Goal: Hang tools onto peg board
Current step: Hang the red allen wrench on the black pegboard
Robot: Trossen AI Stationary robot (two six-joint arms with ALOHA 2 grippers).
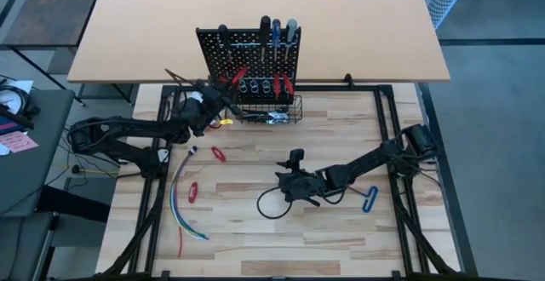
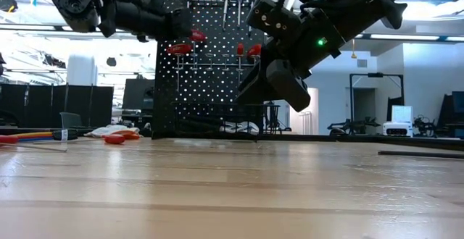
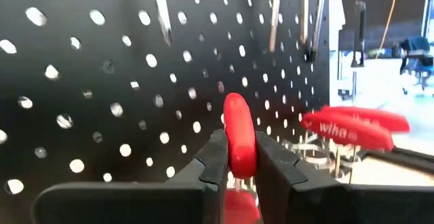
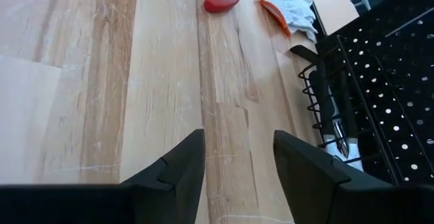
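Here, line by line, with the peg board (image 1: 249, 55) as the landmark:

Tool in hand: a red-handled tool (image 3: 239, 142), its rounded handle between the fingertips of the left end effector (image 3: 237, 166), right up against the peg board's face at its left side and level with the ring row.
Left end effector: opening to let go of that red handle; the fingers (image 3: 213, 159) are still close on both sides.
Right end effector (image 4: 234, 163): released, jaws apart with nothing between them, hovering over the bare worktop (image 1: 255, 255) well in front of the peg board.
Handling, judged: the handle looks smooth, hard and rounded, so it may slip or swivel in a narrow pinch; the tool seems light and stiff, not fragile. A hold across the thick middle of the handle looks safest, leaving the shaft free to drop through a ring.
Other tools: red-handled drivers already sit in the rings just beside the held tool; a blue-handled tool (image 1: 372, 197) and two small red-handled ones (image 1: 219, 154) lie on the worktop in front of the peg board.
Hidden: the held tool's shaft and tip are behind the fingers, so its kind cannot be told.
Hard to make out: whether the shaft is already inside a ring; the contents of the wire basket (image 1: 274, 111) at the peg board's foot.
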